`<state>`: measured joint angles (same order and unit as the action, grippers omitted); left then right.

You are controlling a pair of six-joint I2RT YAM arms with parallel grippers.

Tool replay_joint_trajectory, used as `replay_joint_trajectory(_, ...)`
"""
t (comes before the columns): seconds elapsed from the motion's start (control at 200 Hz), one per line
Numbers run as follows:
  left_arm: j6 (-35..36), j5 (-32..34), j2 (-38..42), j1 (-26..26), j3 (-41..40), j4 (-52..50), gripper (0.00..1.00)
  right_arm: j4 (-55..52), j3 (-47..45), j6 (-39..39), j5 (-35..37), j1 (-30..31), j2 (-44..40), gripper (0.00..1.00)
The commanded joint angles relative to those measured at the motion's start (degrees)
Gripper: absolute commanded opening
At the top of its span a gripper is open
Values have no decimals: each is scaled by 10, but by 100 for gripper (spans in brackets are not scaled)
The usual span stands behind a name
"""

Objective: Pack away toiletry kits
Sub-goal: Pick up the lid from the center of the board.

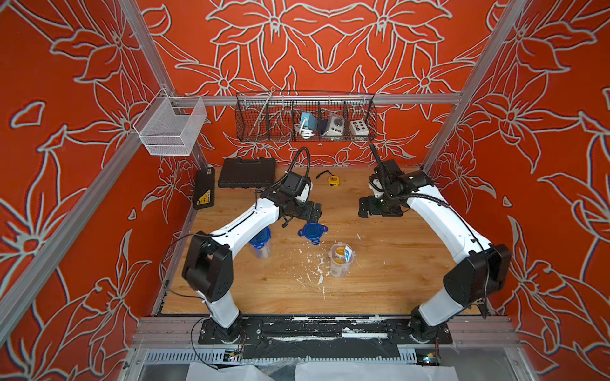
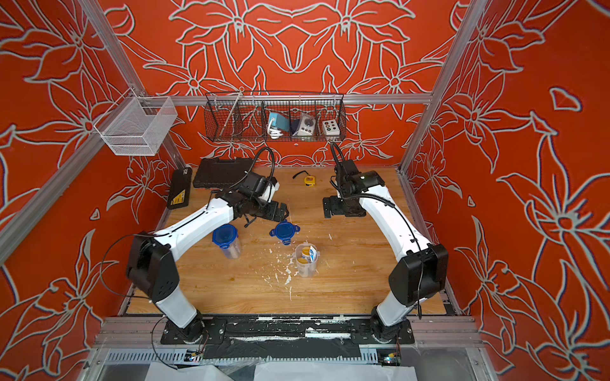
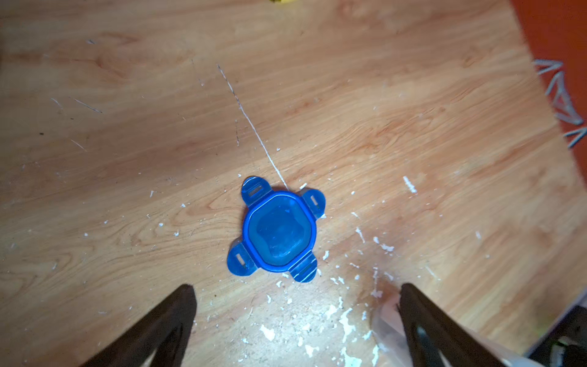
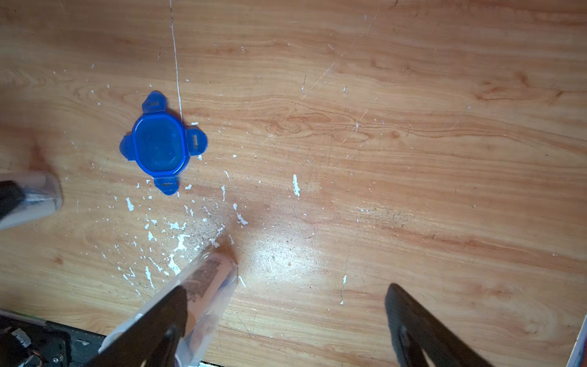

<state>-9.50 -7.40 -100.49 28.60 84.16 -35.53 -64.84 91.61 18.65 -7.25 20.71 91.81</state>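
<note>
Open cup [image 1: 341,264] nearest, contents blurred; left arm [image 1: 244,227] half-hides lidded cup [image 1: 261,247]; left gripper [image 3: 297,287], right gripper [image 4: 287,287] gape empty.

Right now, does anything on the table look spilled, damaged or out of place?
Yes. White flecks are scattered over the wooden table near the open cup; they look like chipped coating or dried residue, I cannot tell which. A loose blue lid lies on the table, apart from that cup, which stands uncovered with items inside.
</note>
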Motion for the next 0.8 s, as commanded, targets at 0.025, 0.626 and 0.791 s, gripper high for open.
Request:
replay_joint_trajectory(0.025,58,26,-52,8,26,-83,98,14,-46,10,-15,-17,-44,98)
replay_joint_trajectory(0.626,161,34,-185,22,92,-63,98,19,-133,12,-42,-44,-112,98)
replay_joint_trajectory(0.791,166,64,-214,27,117,-67,98,17,-131,13,-42,-46,-108,98)
